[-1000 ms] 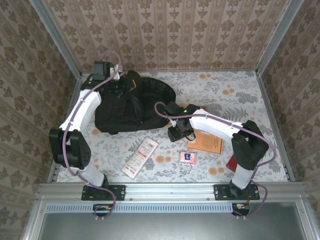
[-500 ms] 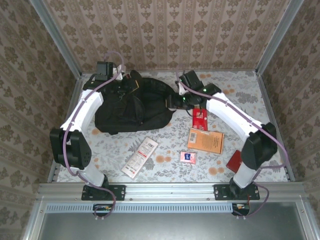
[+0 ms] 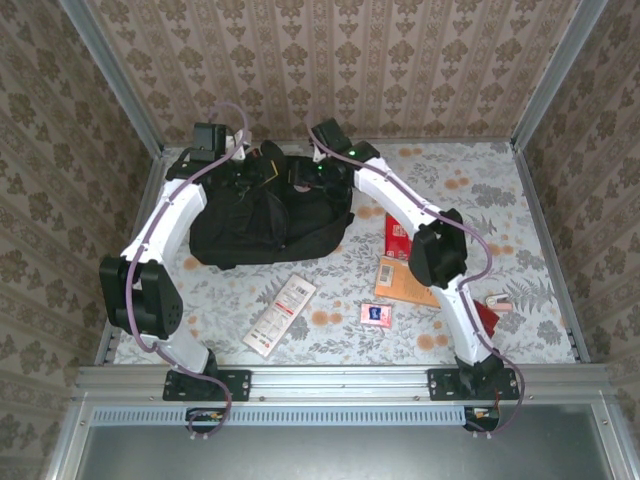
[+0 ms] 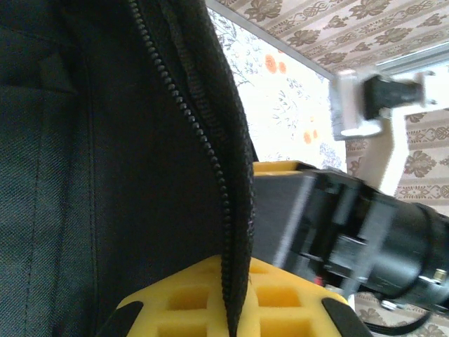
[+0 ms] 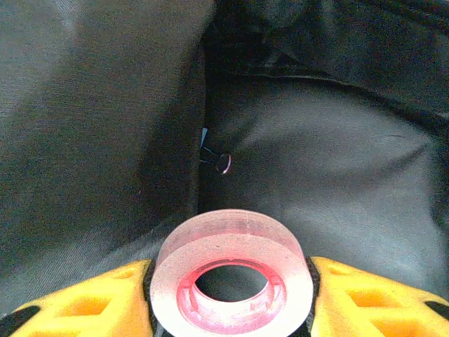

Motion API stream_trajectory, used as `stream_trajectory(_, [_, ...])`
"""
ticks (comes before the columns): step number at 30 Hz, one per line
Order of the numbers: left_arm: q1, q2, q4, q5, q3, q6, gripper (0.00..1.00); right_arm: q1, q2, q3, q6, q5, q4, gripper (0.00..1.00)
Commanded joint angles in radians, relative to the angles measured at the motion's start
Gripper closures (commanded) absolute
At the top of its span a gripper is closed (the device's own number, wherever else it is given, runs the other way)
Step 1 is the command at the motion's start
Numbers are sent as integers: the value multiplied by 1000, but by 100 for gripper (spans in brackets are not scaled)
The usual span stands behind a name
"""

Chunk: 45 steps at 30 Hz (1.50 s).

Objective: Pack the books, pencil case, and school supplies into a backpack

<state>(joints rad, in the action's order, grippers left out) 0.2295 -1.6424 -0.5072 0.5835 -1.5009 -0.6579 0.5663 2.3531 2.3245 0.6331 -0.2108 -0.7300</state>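
The big black backpack (image 3: pixel 250 215) lies at the back left of the table. My left gripper (image 3: pixel 262 168) is shut on its zip edge (image 4: pixel 235 210), which is pinched between the yellow fingers (image 4: pixel 175 309). My right gripper (image 3: pixel 319 176) hangs over the open top, shut on the pink tape roll (image 5: pixel 231 270), with dark lining (image 5: pixel 337 154) below it. The red book (image 3: pixel 398 236) and the orange book (image 3: pixel 400 287) lie right of the bag, the orange one partly under my right arm. The pink-and-blue packet (image 3: pixel 376 314) lies nearer the front. The blue block is out of view.
A white and red leaflet (image 3: pixel 280 312) lies at the front centre. A dark red flat thing (image 3: pixel 486 318) and a small pink item (image 3: pixel 497 301) sit at the right. A small binder clip (image 5: pixel 219 161) rests inside the bag. Metal posts and papered walls close in the table.
My right arm has swung from the table's middle back and left to the backpack's opening, carrying the tape roll. The left arm has held still on the zip edge.
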Motion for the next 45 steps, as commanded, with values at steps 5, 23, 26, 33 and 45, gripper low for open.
stream_trajectory(5, [1, 33, 42, 53, -14, -6, 100, 28, 165, 172, 39, -12, -20, 46])
stream_trajectory(23, [-11, 58, 57, 53, -8, -11, 100, 82, 243, 229, 155, -243, 138, 19])
stream_trajectory(26, [-12, 58, 59, 53, -7, -11, 100, 74, 194, 169, 126, -226, 141, 20])
stream_trajectory(33, [-13, 51, 47, 52, -8, -3, 100, 54, -27, -38, -22, -101, 123, 18])
stream_trajectory(45, [-10, 35, 26, 38, -12, 12, 100, -27, -578, -725, -154, 177, 220, 0])
